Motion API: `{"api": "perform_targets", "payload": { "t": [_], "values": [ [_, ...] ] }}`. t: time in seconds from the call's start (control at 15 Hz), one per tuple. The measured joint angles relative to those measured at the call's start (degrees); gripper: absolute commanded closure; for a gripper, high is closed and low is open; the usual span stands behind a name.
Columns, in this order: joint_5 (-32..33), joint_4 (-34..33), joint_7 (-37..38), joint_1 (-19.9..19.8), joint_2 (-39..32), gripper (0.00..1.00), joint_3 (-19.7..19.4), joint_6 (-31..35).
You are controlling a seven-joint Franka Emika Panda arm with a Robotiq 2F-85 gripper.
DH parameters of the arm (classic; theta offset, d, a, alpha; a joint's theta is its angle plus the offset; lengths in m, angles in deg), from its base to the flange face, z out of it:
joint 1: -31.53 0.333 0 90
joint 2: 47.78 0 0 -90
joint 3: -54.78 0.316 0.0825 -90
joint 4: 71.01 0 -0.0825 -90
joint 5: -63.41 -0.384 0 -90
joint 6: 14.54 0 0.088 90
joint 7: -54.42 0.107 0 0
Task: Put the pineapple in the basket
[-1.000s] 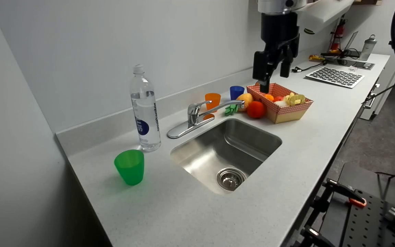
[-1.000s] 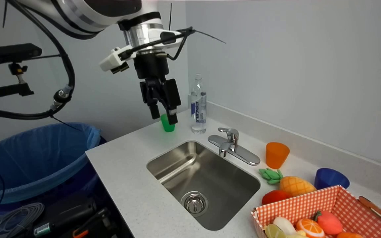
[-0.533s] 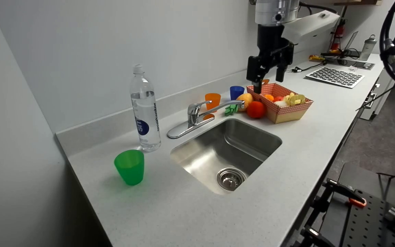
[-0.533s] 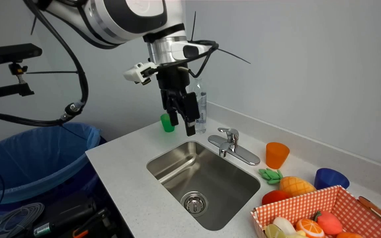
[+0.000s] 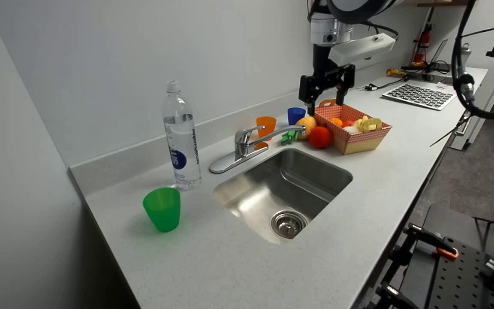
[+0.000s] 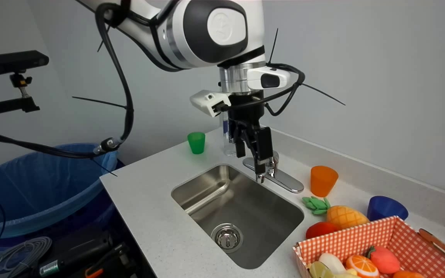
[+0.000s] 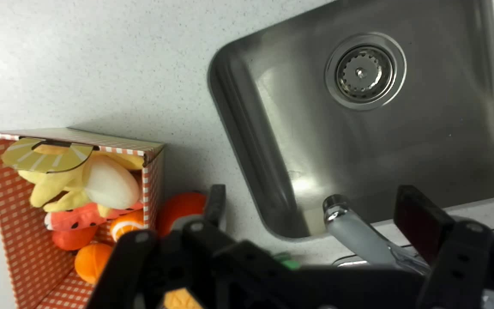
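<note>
Above the counter (image 6: pixel 157 200) by the sink (image 6: pixel 253 220), the gripper (image 6: pixel 250 160) hangs w/ jaws wide apart, holding nothing, & the pineapple (image 6: pixel 345 217), plain in an exterior view vs. just green & yellow scraps past the gripper in the wrist view, lies on the counter just outside the basket (image 6: pixel 354 236).

We've got the pineapple (image 5: pixel 308 123) on the counter (image 5: pixel 337 240), left of the basket (image 5: pixel 360 146) in an exterior view, another fruit (image 5: pixel 320 137) just before it, more fruit (image 5: pixel 336 122) inside the basket! Nearer, we see the sink (image 5: pixel 253 201), tap (image 5: pixel 242 146) behind it, bottle (image 5: pixel 182 137) left of that, cup (image 5: pixel 164 210) before the bottle.
</note>
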Motion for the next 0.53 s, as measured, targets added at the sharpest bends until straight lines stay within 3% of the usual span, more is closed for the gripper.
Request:
{"api": "perform_targets", "payload": {
  "t": [0.53],
  "values": [
    [0.0,-2.8,1.2,0.0,-3.0,0.0,-0.9,0.0]
  ]
}}
